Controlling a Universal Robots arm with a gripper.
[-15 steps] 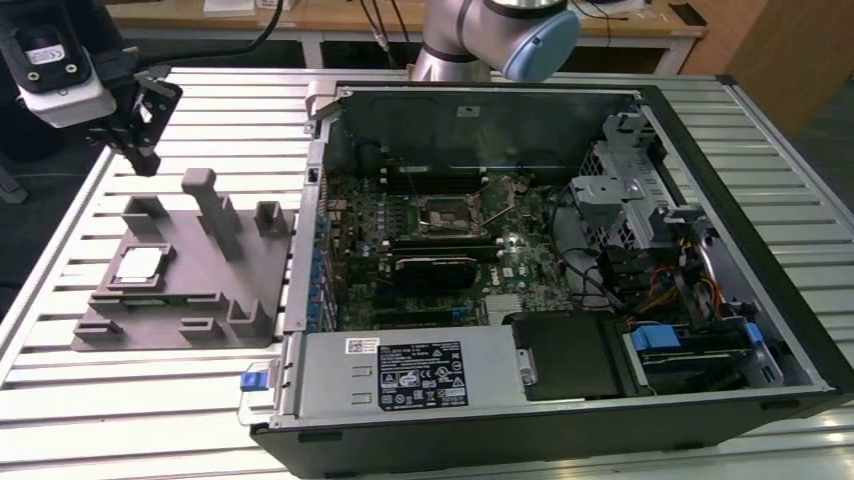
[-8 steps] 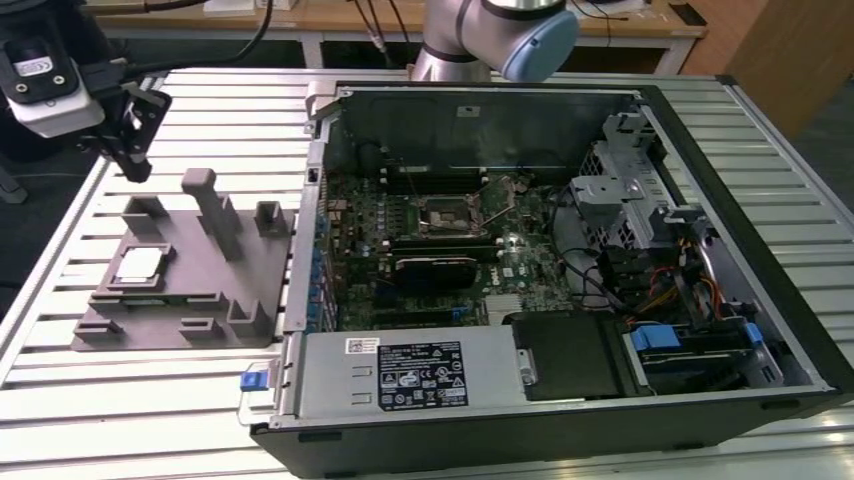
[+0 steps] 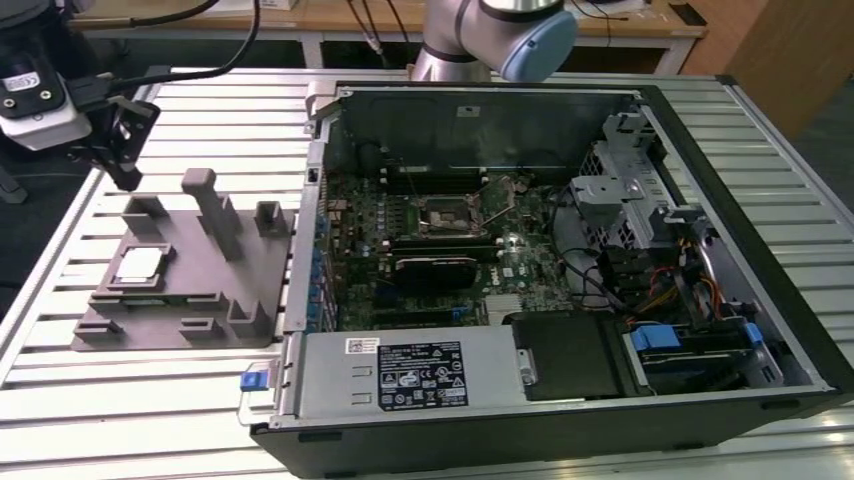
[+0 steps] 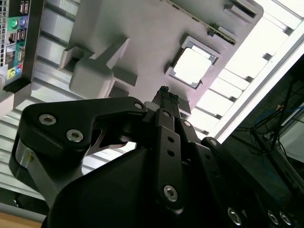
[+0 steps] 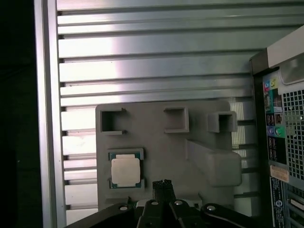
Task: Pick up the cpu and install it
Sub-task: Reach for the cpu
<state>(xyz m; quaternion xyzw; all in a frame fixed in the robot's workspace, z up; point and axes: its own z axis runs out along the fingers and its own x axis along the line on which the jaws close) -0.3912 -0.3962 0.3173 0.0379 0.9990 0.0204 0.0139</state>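
The cpu (image 3: 140, 265), a small silvery square chip with a green rim, lies flat in a recess of the grey holder block (image 3: 187, 300) on the slatted table, at the exterior view's left. Both wrist views show the cpu (image 4: 192, 66) (image 5: 126, 171) beside my fingertips, not touched. My gripper (image 3: 127, 178) hangs above the table behind the holder, its black fingers (image 4: 164, 95) (image 5: 163, 185) pressed together and holding nothing. The square dark socket (image 3: 447, 213) sits on the green motherboard inside the opened computer case (image 3: 747, 300).
Upright posts (image 3: 214, 210) rise from the grey holder near the cpu. The case wall (image 3: 310, 230) stands between the holder and the motherboard. A black fan block (image 3: 434, 270), cables and drive cages (image 3: 627, 200) crowd the case. The table edge (image 5: 45, 118) runs close to the holder.
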